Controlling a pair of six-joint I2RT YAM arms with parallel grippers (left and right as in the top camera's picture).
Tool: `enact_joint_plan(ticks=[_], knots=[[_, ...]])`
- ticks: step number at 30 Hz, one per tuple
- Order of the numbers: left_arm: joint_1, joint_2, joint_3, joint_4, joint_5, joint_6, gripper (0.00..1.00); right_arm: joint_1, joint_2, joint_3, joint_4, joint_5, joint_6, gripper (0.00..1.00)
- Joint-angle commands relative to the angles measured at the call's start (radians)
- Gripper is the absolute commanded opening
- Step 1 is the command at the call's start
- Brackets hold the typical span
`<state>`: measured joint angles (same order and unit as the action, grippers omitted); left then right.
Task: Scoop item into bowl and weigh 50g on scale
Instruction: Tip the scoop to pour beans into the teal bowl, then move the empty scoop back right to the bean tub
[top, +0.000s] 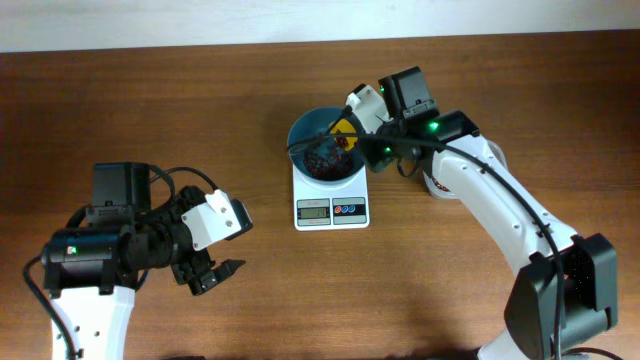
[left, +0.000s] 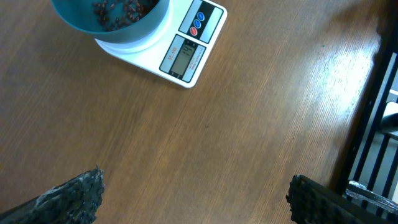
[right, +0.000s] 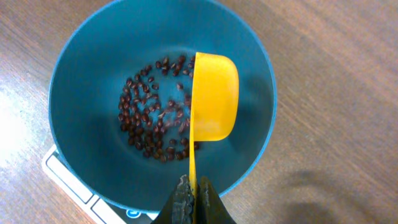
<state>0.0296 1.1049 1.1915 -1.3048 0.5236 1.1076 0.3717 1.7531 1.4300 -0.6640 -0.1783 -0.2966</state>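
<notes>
The teal-blue bowl (top: 300, 132) stands on the white scale (top: 331, 209) at the table's middle back. Dark red-brown beans (right: 152, 127) lie in a loose patch on the bowl's bottom (right: 93, 81). My right gripper (right: 193, 198) is shut on the thin handle of a yellow scoop (right: 214, 93), held tilted over the bowl with beans still in the scoop. In the overhead view the right gripper (top: 365, 115) is at the bowl's right rim. My left gripper (top: 215, 272) is open and empty at the front left, above bare wood (left: 193, 193). The left wrist view shows the bowl (left: 112, 22) and scale (left: 186, 53).
A round white object (top: 440, 183) lies partly hidden under the right arm, right of the scale. The table's right edge and a dark frame (left: 379, 124) show in the left wrist view.
</notes>
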Motion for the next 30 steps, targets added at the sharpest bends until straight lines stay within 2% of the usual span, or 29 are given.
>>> enact_joint_plan(ticks=[1,6,18,21,26,30], knots=[[0.006,-0.010,0.020,-0.002,0.003,0.016,0.98,0.033,-0.051,0.028,-0.007,0.076,-0.010,0.04],[0.006,-0.010,0.020,-0.002,0.003,0.016,0.99,0.072,-0.055,0.043,-0.019,0.195,-0.010,0.04],[0.006,-0.010,0.020,-0.002,0.003,0.016,0.98,0.145,-0.046,0.081,-0.058,0.244,0.001,0.04],[0.006,-0.010,0.020,-0.002,0.003,0.016,0.98,0.137,-0.061,0.124,-0.070,0.242,0.113,0.04],[0.006,-0.010,0.020,-0.002,0.003,0.016,0.98,0.071,-0.155,0.314,-0.246,0.245,0.149,0.04],[0.006,-0.010,0.020,-0.002,0.003,0.016,0.99,-0.089,-0.211,0.345,-0.447,0.247,0.213,0.04]])
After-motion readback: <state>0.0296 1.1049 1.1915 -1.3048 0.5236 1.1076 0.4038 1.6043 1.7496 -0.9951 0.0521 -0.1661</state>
